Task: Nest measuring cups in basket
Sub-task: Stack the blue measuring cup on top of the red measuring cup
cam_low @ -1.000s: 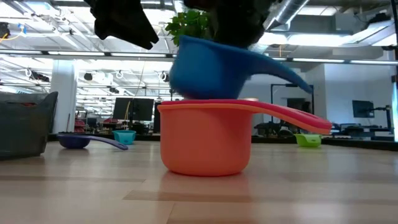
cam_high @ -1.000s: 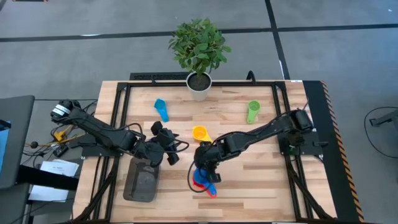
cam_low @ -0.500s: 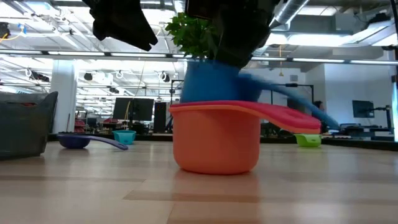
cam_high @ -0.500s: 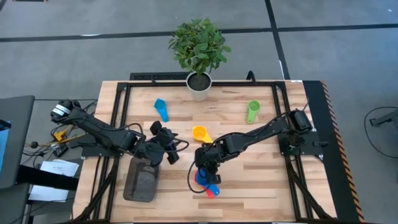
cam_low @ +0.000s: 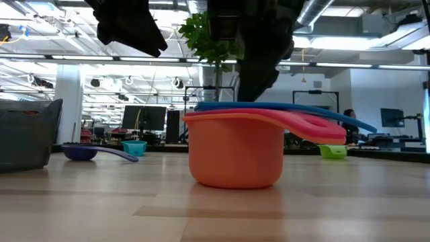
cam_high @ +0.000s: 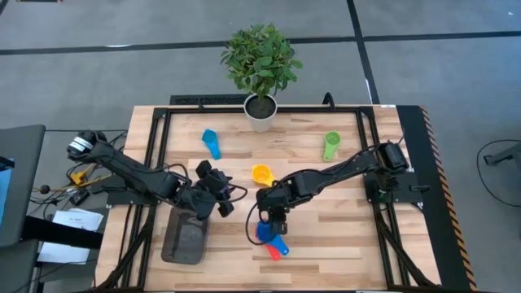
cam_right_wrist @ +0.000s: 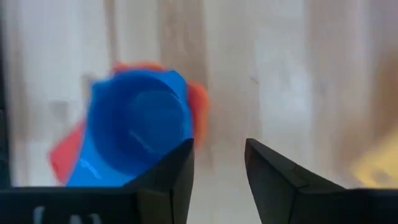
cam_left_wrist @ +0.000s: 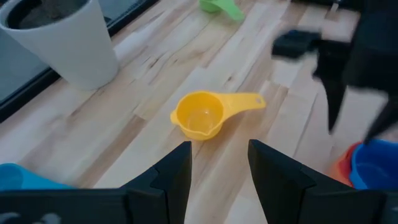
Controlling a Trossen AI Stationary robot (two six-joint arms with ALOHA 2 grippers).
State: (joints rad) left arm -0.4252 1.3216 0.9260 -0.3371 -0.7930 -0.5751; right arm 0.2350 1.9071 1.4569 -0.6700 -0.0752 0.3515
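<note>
Now the wooden table (cam_high: 342,236) carries everything, and the white plant pot (cam_high: 260,112) at its far edge serves as the landmark. Nearest the camera side and left of the pot lies the dark grey basket (cam_high: 186,238); the left gripper (cam_high: 216,191) hangs just beyond its far end, fingers apart and holding nothing, with the yellow cup (cam_high: 261,174) lying a little ahead of them. Straight out from the pot, past the yellow cup, stands the orange cup (cam_low: 235,154) with the red cup (cam_low: 316,128) and the medium blue cup (cam_high: 266,233) nested inside it. The right gripper (cam_high: 273,216) hovers just above that stack, fingers parted and clear of the blue cup, which sits beneath and slightly ahead of them. A light blue cup (cam_high: 211,142) lies near the pot's left, the green cup (cam_high: 330,145) to its right.
</note>
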